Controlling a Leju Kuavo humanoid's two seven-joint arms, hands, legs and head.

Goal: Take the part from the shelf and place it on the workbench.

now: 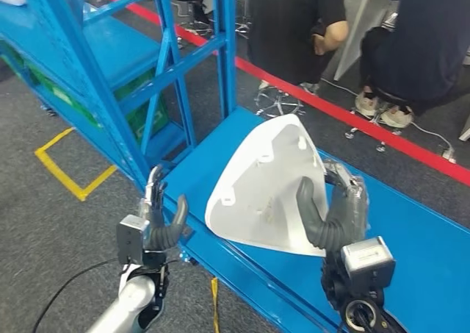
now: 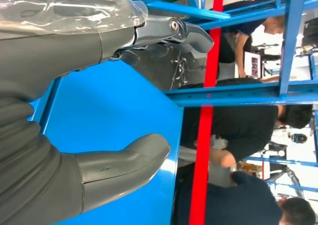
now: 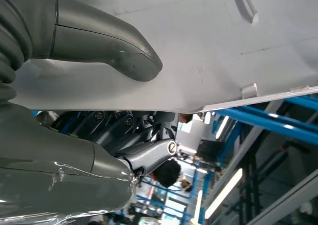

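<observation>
White moulded plastic, broad and roughly triangular with rounded corners and small raised bosses, is what I have in my right hand (image 1: 338,215): the part (image 1: 261,186) is clamped at its right edge, the thick grey thumb (image 3: 109,41) pressed on its pale inner face and the darker fingers (image 3: 150,153) behind it. It tilts above the smooth blue workbench (image 1: 421,259); I cannot tell whether its lower edge touches. My left hand (image 1: 158,219) holds nothing, thumb and fingers apart, beside the bench's near corner by the blue steel shelf frame (image 1: 166,61). People (image 1: 299,24) sit beyond a red barrier tape (image 1: 355,116).
</observation>
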